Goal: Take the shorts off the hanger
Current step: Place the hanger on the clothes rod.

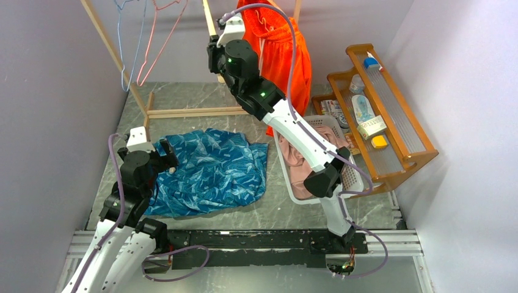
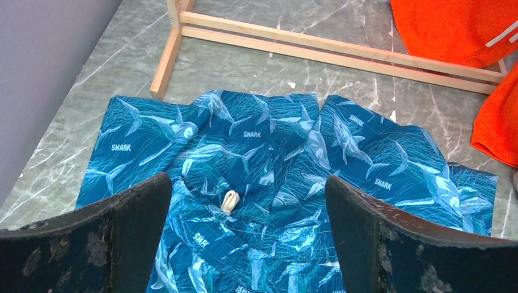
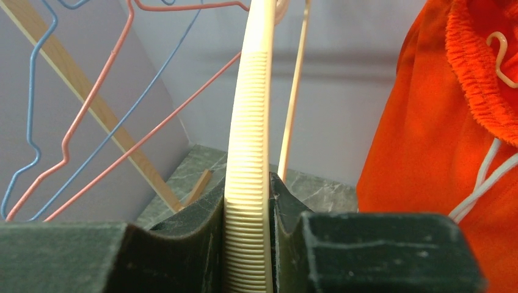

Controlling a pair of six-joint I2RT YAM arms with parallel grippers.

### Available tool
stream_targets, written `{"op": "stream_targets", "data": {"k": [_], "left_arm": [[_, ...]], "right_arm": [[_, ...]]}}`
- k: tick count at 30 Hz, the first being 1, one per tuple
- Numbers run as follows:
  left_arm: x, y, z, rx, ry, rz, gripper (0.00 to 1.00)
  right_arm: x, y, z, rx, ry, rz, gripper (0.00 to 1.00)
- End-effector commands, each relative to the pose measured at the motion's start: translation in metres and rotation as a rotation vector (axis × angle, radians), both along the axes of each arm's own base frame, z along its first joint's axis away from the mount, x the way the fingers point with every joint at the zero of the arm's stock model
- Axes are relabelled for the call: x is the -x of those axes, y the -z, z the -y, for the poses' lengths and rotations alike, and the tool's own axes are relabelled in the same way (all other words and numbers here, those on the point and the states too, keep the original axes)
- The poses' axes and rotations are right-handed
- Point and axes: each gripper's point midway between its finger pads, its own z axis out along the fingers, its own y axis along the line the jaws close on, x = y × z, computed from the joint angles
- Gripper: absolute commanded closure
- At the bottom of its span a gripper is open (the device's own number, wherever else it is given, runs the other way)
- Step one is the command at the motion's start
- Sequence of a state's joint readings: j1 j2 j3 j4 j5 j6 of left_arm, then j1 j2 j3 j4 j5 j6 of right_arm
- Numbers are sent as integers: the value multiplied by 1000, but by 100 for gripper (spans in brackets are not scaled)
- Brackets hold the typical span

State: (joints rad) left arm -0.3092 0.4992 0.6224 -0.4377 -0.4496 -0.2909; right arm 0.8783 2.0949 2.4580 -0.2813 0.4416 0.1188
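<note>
Your right pincer (image 3: 247, 204) is closed nearly all the way, its two pads pressed on either side of a cream ribbed hanger bar (image 3: 250, 91). The bar rises upright from between them. Just right of this pincer hang the orange shorts (image 3: 427, 152), gathered waistband uppermost, with the white cord (image 3: 482, 183) trailing down their front. You cannot tell from here whether the gripped bar carries them. To the pincer's left hang a pink wire hanger (image 3: 91, 140) and a blue wire hanger (image 3: 30, 110), both bare, with a slanted wooden rack post (image 3: 85, 97) behind them.

Your left pincer (image 2: 247, 183) is spread as wide as it goes and holds nothing. It hovers low over the blue shorts (image 2: 275, 140), which lie rumpled and flat on the table (image 2: 91, 67) under and ahead of it. A pale cord end (image 2: 230, 201) shows on the cloth between the two fingers (image 2: 122, 238). Beyond the shorts, ahead of this pincer, runs the rack's foot rail (image 2: 317, 49).

Pink shorts (image 1: 299, 162) lie in a white basket (image 1: 357, 177) beneath your right arm, well below its pincer.
</note>
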Motion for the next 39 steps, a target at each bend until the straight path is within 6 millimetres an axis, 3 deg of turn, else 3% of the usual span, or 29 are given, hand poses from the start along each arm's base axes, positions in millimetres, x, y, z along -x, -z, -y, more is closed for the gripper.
{"op": "stream_targets", "data": {"k": [1, 6, 14, 21, 22, 24, 28, 34, 39], "left_arm": [[-3, -6, 2, 1, 16, 26, 1], [-3, -7, 3, 1, 22, 28, 1], [-3, -6, 4, 0, 27, 27, 1], [-3, -7, 4, 0, 28, 27, 1], [-3, -7, 4, -1, 28, 26, 1], [-3, -7, 4, 0, 29, 25, 1], [-3, -7, 5, 0, 32, 25, 1], [-4, -6, 4, -1, 30, 22, 1], [-4, -5, 3, -1, 18, 17, 1]], "right_arm": [[-6, -15, 10, -33, 37, 31, 100], [-14, 0, 6, -13, 35, 10, 100], [-3, 5, 0, -24, -31, -16, 99], [13, 9, -11, -36, -139, -42, 73], [21, 0, -9, -50, -163, -34, 68], [32, -2, -11, -57, -224, -32, 49], [53, -1, -11, -56, -311, -39, 40], [86, 8, 7, -51, -386, -19, 30], [109, 42, 35, -70, -383, 2, 29]]}}
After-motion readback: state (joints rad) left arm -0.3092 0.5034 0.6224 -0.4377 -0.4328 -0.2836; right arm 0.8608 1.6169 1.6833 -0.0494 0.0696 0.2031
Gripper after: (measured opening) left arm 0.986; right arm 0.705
